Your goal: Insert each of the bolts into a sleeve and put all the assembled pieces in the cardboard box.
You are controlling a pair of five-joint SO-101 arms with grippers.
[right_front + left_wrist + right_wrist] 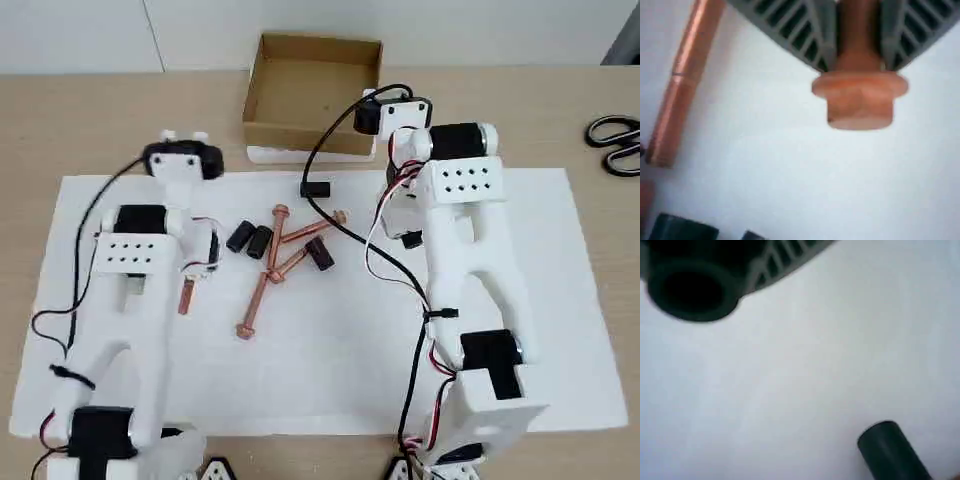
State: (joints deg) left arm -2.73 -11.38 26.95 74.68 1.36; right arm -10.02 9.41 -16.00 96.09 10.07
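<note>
Copper bolt [858,95] pinched in left fingers [790,30], black sleeve [690,290] in right fingers [785,260].
Likely to jam or slip free if brought together off-axis, dropping onto the surface [330,370].

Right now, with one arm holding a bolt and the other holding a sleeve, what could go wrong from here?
The left end effector grips the bolt by its shank alone, so it may tilt or slip when pushed against the sleeve in the right end effector. Loose bolts lie crossed between the arms; a low pass could scatter them. The black cable draped beside them might snag.
</note>
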